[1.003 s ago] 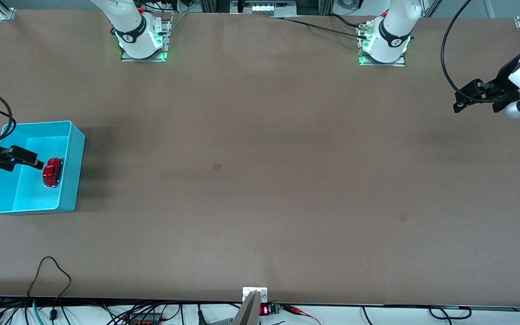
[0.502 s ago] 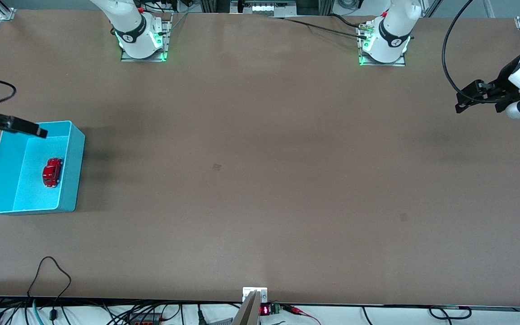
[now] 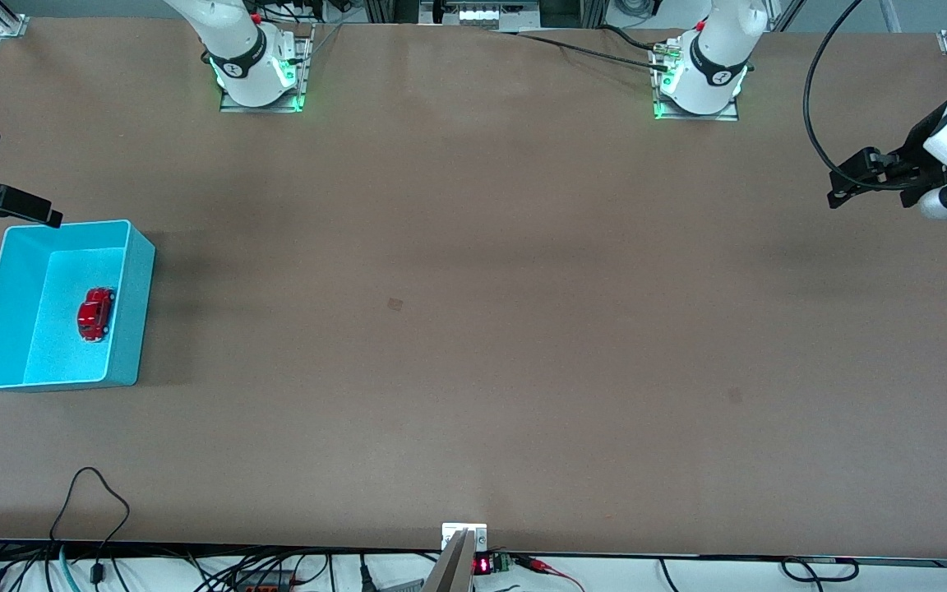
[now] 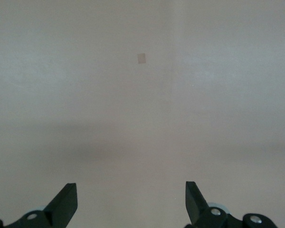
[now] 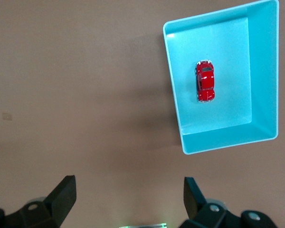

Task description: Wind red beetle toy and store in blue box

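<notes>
The tiny glossy red beetle toy car lies on the floor of the light blue open-top plastic box, at the right arm's end of the brown tabletop. The right hand, open and empty, has withdrawn from over the box to just off its farther rim. Storage appears complete. The left hand waits open over the left arm's end.

The right gripper was mostly cut off at the front view's edge. The red beetle toy's wheels were too small to tell
</notes>
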Motion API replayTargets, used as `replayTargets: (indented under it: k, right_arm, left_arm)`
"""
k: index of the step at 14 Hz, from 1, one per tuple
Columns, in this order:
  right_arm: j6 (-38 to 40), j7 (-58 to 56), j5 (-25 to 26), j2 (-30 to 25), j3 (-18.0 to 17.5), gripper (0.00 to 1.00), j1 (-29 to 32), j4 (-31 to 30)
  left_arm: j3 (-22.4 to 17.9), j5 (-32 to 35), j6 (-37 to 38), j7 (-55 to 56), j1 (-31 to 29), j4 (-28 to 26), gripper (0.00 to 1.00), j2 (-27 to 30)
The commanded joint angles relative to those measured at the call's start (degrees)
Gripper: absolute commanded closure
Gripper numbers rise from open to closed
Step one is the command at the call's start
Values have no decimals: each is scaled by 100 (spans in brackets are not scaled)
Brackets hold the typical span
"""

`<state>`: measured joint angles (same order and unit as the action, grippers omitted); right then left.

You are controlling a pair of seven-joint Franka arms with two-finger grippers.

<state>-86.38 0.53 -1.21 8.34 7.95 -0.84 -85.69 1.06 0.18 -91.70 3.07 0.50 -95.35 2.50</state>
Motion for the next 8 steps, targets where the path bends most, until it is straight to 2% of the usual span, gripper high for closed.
replayTargets:
  k: [1, 4, 8]
  right_arm:
    - [-492, -158, 94, -376, -66, 0, 75, -570]
    - [-907, -158, 94, -746, -75, 0, 49, -1168]
    - [-855, -263, 103, -887, -101, 0, 31, -1179]
  left_arm:
    - [8, 132, 47, 45, 38, 183, 0, -92]
    - [8, 132, 47, 45, 38, 183, 0, -92]
    - [8, 132, 47, 36, 38, 183, 0, -101]
